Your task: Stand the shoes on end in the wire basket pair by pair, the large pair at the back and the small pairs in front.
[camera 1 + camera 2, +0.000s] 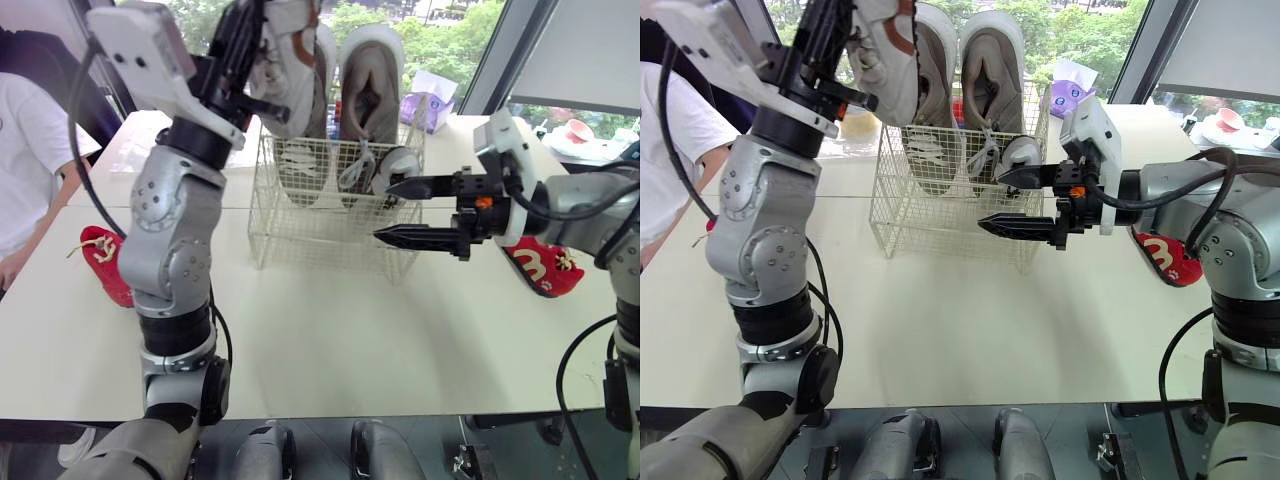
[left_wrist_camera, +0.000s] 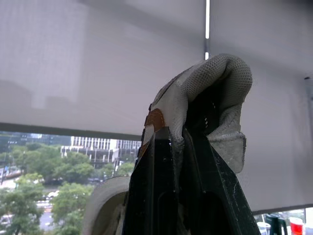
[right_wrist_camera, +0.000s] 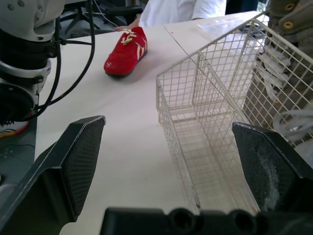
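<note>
Pale shoe raised over the wire basket's 10 o'clock corner

The left hand pinched the shoe by its heel collar, forearm upright. Two large shoes stood on end at the basket's back. The right hand hovered at the basket's 4 o'clock side, level, its fingers spread wide. Red shoes lay on the table at 9 o'clock and 3 o'clock. A person in white sat at 9 o'clock, and the windows at 12 showed trees.
</note>
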Robot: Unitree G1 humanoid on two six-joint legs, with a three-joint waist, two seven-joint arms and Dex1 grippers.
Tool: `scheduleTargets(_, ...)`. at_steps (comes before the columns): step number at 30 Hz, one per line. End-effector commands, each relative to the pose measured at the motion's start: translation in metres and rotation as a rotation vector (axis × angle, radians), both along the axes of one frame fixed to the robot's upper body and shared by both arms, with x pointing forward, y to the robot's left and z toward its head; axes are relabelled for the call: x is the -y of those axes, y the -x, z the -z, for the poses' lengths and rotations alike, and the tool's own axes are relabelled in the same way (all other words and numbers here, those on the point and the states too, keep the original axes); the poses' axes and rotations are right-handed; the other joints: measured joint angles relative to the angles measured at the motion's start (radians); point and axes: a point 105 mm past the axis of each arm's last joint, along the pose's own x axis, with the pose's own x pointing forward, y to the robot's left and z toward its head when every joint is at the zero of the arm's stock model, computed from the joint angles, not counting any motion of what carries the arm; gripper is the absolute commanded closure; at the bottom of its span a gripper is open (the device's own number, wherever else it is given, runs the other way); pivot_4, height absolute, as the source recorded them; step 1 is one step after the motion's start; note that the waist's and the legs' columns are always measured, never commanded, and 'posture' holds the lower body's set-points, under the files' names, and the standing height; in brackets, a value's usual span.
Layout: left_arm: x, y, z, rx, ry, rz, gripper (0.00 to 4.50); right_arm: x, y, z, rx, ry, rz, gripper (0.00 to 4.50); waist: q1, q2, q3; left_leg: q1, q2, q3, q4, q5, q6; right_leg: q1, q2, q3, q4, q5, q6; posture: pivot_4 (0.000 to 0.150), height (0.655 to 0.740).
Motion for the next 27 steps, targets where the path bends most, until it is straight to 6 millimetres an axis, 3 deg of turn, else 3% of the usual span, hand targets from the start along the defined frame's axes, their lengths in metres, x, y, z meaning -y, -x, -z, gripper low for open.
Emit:
scheduleTargets(1, 0.01, -0.001, 0.005, 0.057, -0.013, -0.022, 4.47, 0.005, 0.006, -0.011, 0.043, -0.003, 0.023, 0.0, 0.001, 0.0, 0.0, 0.0, 0.0, 0.0, 0.0, 0.0, 0.0, 0.0, 0.0, 0.0, 0.0, 0.0, 0.0, 0.15, 0.74)
scheduleTargets(10, 0.03, -0.035, 0.051, 0.042, -0.004, -0.095, 4.47, 0.017, 0.018, -0.012, 0.014, 0.015, 0.085, 0.0, 0.003, 0.0, 0.0, -0.002, -0.001, 0.0, 0.001, 0.0, 0.002, -0.001, -0.001, 0.0, -0.001, 0.0, 0.0, 0.15, 0.74)
scheduleTargets(17, 0.041, -0.064, 0.118, -0.095, -0.066, -0.127, 4.47, 0.024, 0.027, -0.014, 0.011, 0.02, 0.135, 0.0, 0.002, 0.001, -0.001, -0.001, -0.001, 0.0, 0.001, -0.001, 0.002, 0.0, -0.002, -0.001, -0.001, 0.0, -0.001, 0.15, 0.74)
scheduleTargets(22, 0.039, -0.062, 0.135, -0.194, -0.056, -0.1, 4.47, 0.027, 0.027, -0.013, 0.01, 0.013, 0.158, 0.0, 0.001, 0.001, -0.001, -0.002, 0.0, 0.0, 0.001, -0.001, 0.003, -0.002, -0.002, -0.001, -0.001, 0.001, -0.001, 0.15, 0.74)
scheduleTargets(27, 0.024, -0.059, 0.137, -0.249, -0.032, -0.133, 4.47, 0.025, 0.022, -0.011, 0.014, -0.004, 0.157, 0.0, 0.001, 0.001, -0.001, -0.002, 0.0, 0.0, 0.001, -0.001, 0.003, -0.002, -0.002, -0.001, -0.001, 0.001, -0.001, 0.15, 0.74)
